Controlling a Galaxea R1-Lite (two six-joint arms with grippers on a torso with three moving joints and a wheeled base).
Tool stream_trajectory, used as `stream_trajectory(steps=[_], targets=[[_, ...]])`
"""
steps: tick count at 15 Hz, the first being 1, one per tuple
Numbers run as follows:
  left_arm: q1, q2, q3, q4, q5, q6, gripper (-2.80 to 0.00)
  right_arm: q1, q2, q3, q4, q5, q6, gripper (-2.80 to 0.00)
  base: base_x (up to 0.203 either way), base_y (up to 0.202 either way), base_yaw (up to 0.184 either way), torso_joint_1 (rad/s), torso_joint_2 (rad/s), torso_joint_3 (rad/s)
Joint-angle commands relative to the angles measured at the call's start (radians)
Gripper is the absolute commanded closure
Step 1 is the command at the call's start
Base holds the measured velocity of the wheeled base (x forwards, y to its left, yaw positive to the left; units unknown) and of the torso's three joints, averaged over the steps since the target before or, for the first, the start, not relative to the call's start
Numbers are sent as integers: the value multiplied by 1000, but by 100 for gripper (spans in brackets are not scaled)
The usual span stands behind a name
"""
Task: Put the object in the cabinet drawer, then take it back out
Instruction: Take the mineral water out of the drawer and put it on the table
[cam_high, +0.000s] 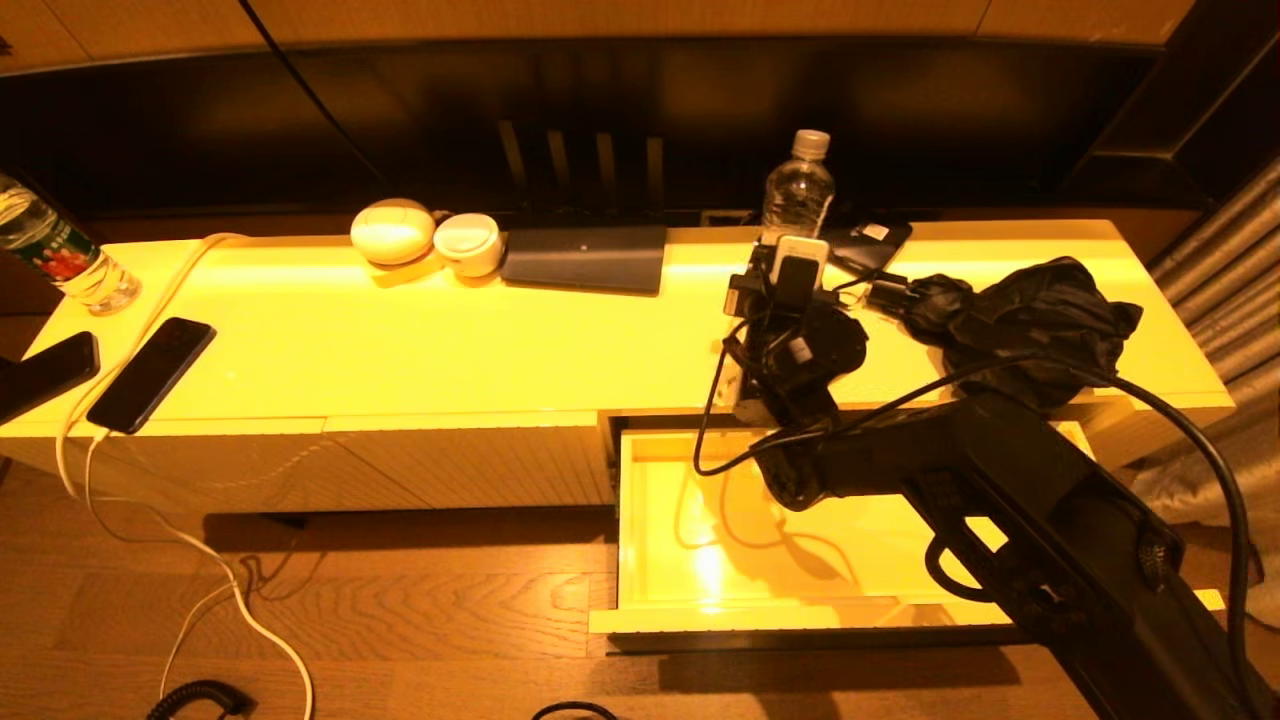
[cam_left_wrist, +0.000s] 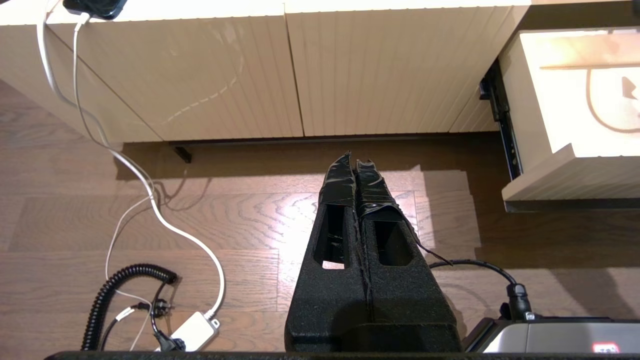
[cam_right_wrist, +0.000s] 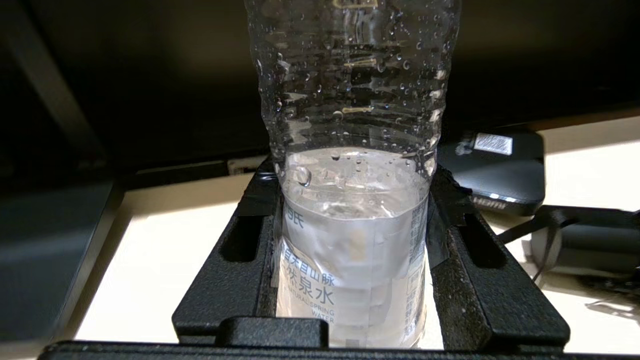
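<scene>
Between the right gripper's (cam_right_wrist: 352, 260) fingers (cam_right_wrist: 480, 280): the bottle (cam_right_wrist: 352, 200), upright, label band pressed by both pads, so clenched on it; grip sits low on the body, likely to keep the part-filled weight steady and the neck clear; water level just above the fingertips. Below and nearer than the fingers: the drawer (cam_high: 690, 600), pulled out, glossy inside bare but for cable shadows; I judge the bottle is either bound for it or just out of it, cannot tell which. Under the fingers: the cabinet top (cam_high: 400, 350), bottle just above or on it, contact not visible. Beyond the fingers to one side: a black box (cam_right_wrist: 492, 170) and a dark bundle (cam_high: 1020, 310), near but apart. Well off: left gripper (cam_left_wrist: 356, 175) parked low over the floor (cam_left_wrist: 225, 220), fingers pressed together, empty, facing the ribbed panels (cam_left_wrist: 250, 75).
</scene>
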Motion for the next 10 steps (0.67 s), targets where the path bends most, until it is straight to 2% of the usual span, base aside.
stream_trajectory(steps=[1,6,10], targets=[[0,0,2,-1,0,0,0,13,37,0,-42,14,-25,0,0,0,0,0,0,0],[0,0,2,-1,0,0,0,16,88,-1,-98,73,-46,0,0,0,0,0,0,0],[0,0,2,-1,0,0,0,10,104,-1,-100,79,-48,0,0,0,0,0,0,0]])
